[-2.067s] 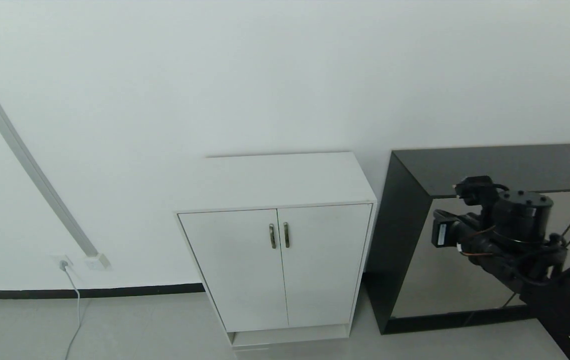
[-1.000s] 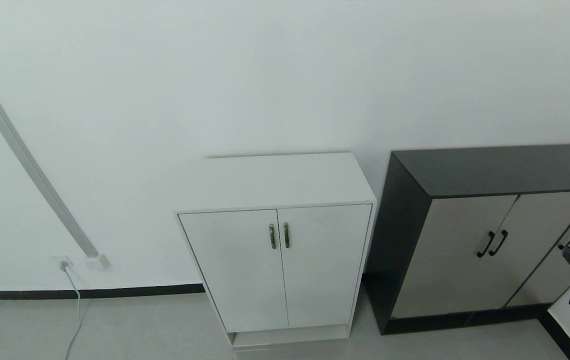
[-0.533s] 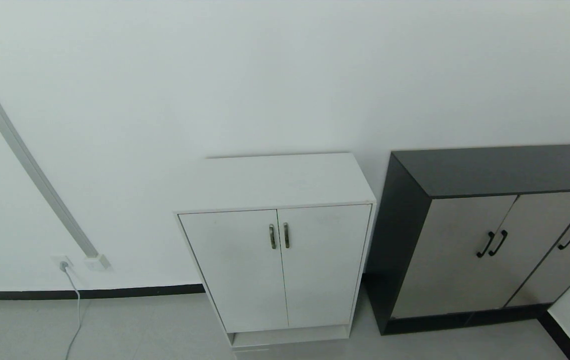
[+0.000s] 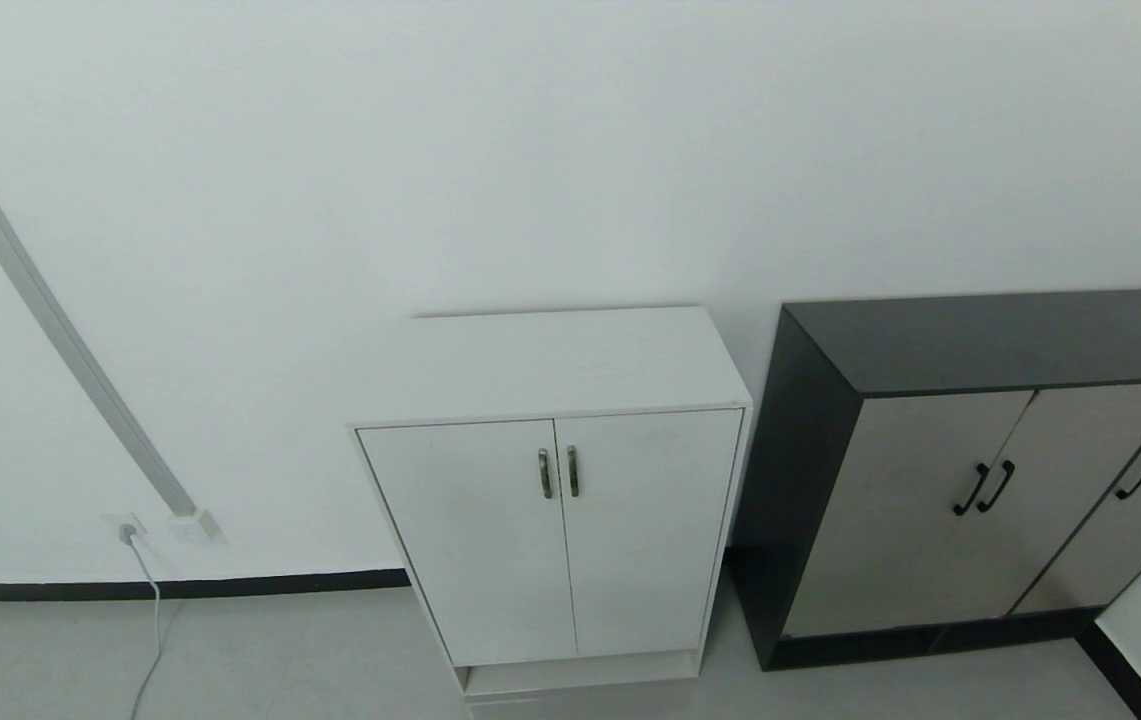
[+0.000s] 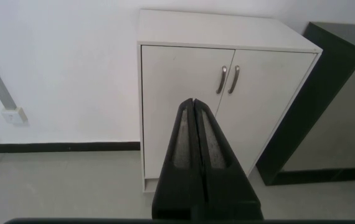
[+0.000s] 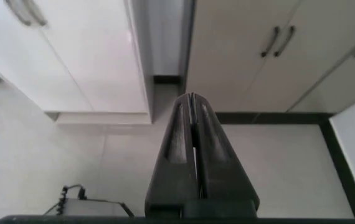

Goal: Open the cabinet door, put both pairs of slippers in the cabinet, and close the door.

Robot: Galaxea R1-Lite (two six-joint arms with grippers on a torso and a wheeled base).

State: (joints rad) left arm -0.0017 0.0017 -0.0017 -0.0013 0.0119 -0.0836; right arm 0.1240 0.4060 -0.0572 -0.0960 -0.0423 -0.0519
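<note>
While the white cabinet (image 4: 550, 530) stands shut and upright against the wall (image 4: 570, 150), its two vertical handles (image 4: 558, 471) meet at the middle seam. Grey floor (image 4: 330, 660) runs along its front. A dark cabinet (image 4: 930, 350) stands just beside its right side; a cable (image 4: 152, 620) hangs well left. The left gripper (image 5: 193, 102) and right gripper (image 6: 192, 98) have fingers pressed together, holding nothing.

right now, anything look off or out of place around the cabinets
Nothing stands out. The white cabinet stands upright, its doors shut and flush, handles parallel. The black cabinet beside it is shut too. The left gripper and right gripper are shut, empty.
</note>
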